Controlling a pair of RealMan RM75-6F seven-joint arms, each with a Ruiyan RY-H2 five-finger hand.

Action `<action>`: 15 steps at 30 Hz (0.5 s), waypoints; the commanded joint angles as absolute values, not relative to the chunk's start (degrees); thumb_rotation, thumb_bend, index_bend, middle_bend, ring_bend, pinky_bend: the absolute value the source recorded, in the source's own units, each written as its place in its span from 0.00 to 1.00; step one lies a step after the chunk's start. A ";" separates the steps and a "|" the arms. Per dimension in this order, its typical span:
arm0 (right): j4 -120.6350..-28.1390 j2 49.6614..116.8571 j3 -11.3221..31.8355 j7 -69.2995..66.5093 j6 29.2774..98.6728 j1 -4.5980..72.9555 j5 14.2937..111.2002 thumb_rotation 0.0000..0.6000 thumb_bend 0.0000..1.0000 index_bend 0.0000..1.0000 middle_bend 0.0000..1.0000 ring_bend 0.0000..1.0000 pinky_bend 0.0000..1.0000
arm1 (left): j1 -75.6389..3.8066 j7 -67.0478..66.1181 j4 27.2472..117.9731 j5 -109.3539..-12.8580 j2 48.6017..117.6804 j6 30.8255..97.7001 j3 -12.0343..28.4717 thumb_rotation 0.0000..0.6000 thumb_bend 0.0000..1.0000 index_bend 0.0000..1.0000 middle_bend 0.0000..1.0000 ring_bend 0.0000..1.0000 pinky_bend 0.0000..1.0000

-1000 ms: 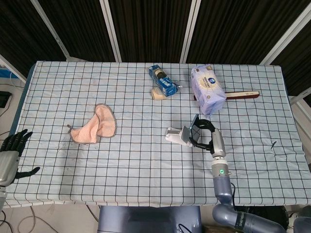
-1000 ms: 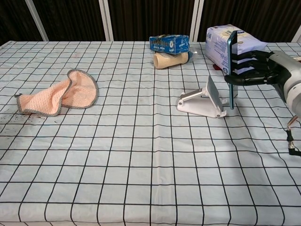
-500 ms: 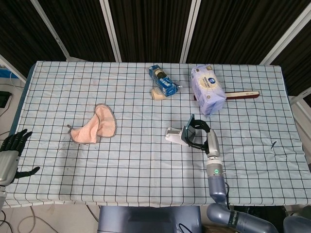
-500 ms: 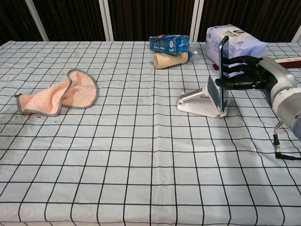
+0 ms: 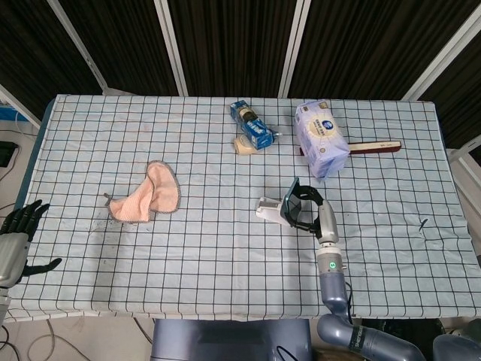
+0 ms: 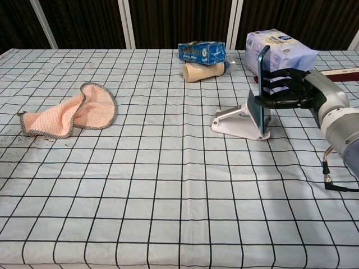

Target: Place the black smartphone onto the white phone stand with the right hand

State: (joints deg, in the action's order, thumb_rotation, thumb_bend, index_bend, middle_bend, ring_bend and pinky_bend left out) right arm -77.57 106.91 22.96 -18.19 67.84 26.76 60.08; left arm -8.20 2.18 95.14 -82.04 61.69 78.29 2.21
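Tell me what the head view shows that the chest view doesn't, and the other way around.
Only the head view shows the left hand, idle and open off the table's left edge, and the right end of the wooden brush behind the tissue pack.

Only the chest view shows from the side how the smartphone stands nearly upright against the phone stand.

Both show the right hand holding the smartphone at the stand, the peach cloth, and the blue package.
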 commanded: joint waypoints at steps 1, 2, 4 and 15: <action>-77.22 107.10 23.01 -18.20 67.75 26.83 60.23 1.00 0.74 0.63 0.51 0.43 0.17 | -8.19 2.24 95.16 -82.00 61.67 78.28 2.21 1.00 0.00 0.00 0.00 0.00 0.00; -77.05 107.18 23.04 -18.22 67.68 26.84 60.24 1.00 0.74 0.63 0.51 0.43 0.17 | -8.19 2.29 95.17 -81.95 61.66 78.27 2.23 1.00 0.00 0.00 0.00 0.00 0.00; -76.76 107.33 23.08 -18.21 67.55 26.88 60.27 1.00 0.74 0.63 0.51 0.43 0.17 | -8.20 2.33 95.20 -81.88 61.61 78.23 2.25 1.00 0.00 0.00 0.00 0.00 0.00; -75.66 107.77 22.84 -18.35 66.97 26.83 61.08 1.00 0.71 0.63 0.49 0.41 0.17 | -8.27 2.30 95.37 -81.55 61.51 77.94 2.27 1.00 0.00 0.00 0.00 0.00 0.00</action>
State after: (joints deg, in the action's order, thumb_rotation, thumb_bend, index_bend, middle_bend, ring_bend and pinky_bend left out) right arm -75.67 107.76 22.84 -18.34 66.97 26.83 61.08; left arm -8.27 2.30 95.37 -81.55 61.51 77.94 2.27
